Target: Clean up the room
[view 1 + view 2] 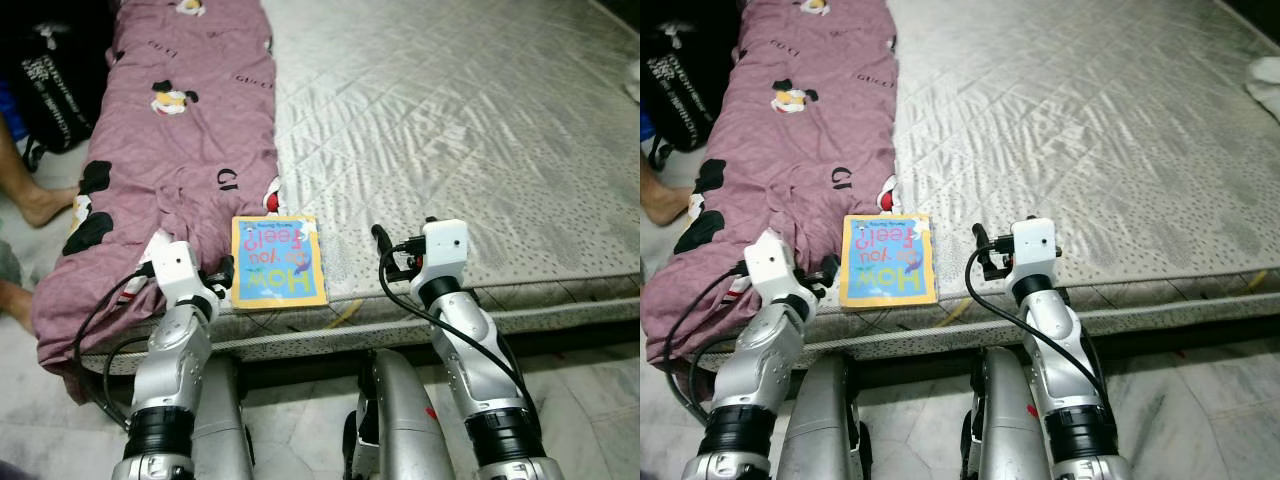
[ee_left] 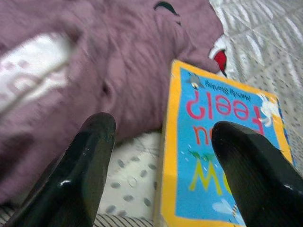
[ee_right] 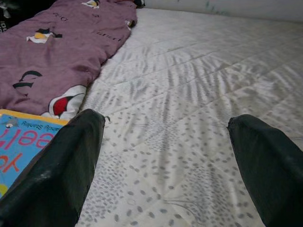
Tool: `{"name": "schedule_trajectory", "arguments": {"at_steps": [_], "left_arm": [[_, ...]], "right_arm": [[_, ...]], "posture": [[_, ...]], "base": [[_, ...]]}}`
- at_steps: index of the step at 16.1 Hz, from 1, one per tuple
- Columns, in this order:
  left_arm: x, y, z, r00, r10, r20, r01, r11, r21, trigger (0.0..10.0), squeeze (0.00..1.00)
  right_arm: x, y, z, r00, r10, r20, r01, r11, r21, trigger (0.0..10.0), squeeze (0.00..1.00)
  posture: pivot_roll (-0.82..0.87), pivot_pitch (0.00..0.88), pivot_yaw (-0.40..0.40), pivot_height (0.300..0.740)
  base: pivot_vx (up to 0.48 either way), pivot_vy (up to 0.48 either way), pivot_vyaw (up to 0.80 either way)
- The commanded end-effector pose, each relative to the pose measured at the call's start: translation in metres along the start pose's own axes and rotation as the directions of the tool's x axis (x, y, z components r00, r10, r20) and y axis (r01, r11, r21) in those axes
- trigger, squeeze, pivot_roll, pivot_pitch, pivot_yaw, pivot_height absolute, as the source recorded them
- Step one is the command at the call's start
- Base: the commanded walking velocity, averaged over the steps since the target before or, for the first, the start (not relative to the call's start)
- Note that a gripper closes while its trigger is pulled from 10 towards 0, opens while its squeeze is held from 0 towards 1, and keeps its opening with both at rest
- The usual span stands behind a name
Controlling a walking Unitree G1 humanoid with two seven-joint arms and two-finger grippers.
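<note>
Left claw point(image 2: 161, 156) spread wide, low over the front edge of the grey quilted mattress point(image 1: 450, 120), one black finger point(image 2: 87, 161) above the mattress strip beside the cloth, the other over the cover. Straddling the left edge of the thin yellow-bordered blue children's book point(image 1: 277, 261) — title upside down from here, flat on the mattress, nothing pinched. Just left of and ahead of this claw, the mauve cartoon-print blanket point(image 1: 170, 130), rumpled, running away along the mattress's left side and touching the book's far corner.

Right claw point(image 3: 165, 156) also spread, holding nothing, hovering over bare mattress near the front edge. Book to its left, a corner of it showing beside the claw's left finger point(image 3: 61, 165); blanket further left and ahead. Well ahead and far to the right of this claw, a small white object point(image 1: 1265, 80) at the mattress's edge — too little visible to identify.

Far left of the left claw, beyond the blanket, a person's bare foot point(image 1: 40, 205) on the floor, with a black printed bag point(image 1: 50, 80) behind it.
</note>
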State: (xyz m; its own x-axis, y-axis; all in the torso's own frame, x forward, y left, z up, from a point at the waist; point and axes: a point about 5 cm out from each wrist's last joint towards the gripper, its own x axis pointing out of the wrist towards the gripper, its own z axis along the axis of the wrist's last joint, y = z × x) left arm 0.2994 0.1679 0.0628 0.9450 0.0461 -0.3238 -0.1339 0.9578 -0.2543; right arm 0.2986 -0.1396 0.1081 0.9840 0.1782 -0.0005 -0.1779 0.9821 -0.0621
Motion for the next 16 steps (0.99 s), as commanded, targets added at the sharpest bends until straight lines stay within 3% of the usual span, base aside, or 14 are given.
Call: {"name": "schedule_trajectory", "arguments": {"at_steps": [1,3,6,10,14,16], "left_arm": [[0.003,0.004,-0.001,1.0,0.013,-0.026,-0.013,1.0,0.0,10.0,0.0],[0.008,0.004,-0.004,0.998,0.011,-0.054,-0.012,1.0,-0.009,10.0,0.0],[0.016,0.007,-0.018,0.992,0.019,-0.124,-0.018,1.0,0.004,10.0,0.0],[0.017,0.005,-0.025,0.99,0.018,-0.139,-0.019,1.0,-0.005,10.0,0.0],[0.022,0.005,-0.028,0.989,0.015,-0.149,-0.017,1.0,-0.011,10.0,0.0],[0.027,0.001,-0.024,0.992,-0.026,-0.12,0.02,0.998,-0.052,10.0,0.0]], "right_arm": [[-0.003,-0.006,0.006,1.0,-0.008,0.01,0.008,1.0,-0.011,10.0,0.0],[-0.007,-0.008,0.008,1.0,-0.01,0.011,0.01,1.0,-0.013,10.0,0.0],[-0.03,-0.017,0.007,1.0,-0.003,-0.024,0.002,0.999,-0.037,10.0,0.0],[-0.036,-0.017,0.006,0.999,0.01,-0.038,-0.011,0.999,-0.042,10.0,0.0],[-0.039,-0.018,0.007,0.999,0.003,-0.052,-0.005,0.999,-0.051,10.0,0.0],[-0.042,-0.024,0.006,0.998,-0.015,-0.061,0.011,0.998,-0.065,10.0,0.0]], "posture": [[-0.04,0.14,-0.033,0.56],[-0.05,0.144,-0.034,0.56],[-0.1,0.157,-0.037,0.56],[-0.1,0.165,-0.04,0.52],[-0.12,0.164,-0.041,0.516],[-0.13,0.162,-0.044,0.516]], "base": [[0.0,0.0,0.0],[0.0,0.0,0.0],[0.0,0.0,0.0],[0.0,0.0,0.0],[0.0,0.0,0.0],[0.0,0.0,0.0]]}}
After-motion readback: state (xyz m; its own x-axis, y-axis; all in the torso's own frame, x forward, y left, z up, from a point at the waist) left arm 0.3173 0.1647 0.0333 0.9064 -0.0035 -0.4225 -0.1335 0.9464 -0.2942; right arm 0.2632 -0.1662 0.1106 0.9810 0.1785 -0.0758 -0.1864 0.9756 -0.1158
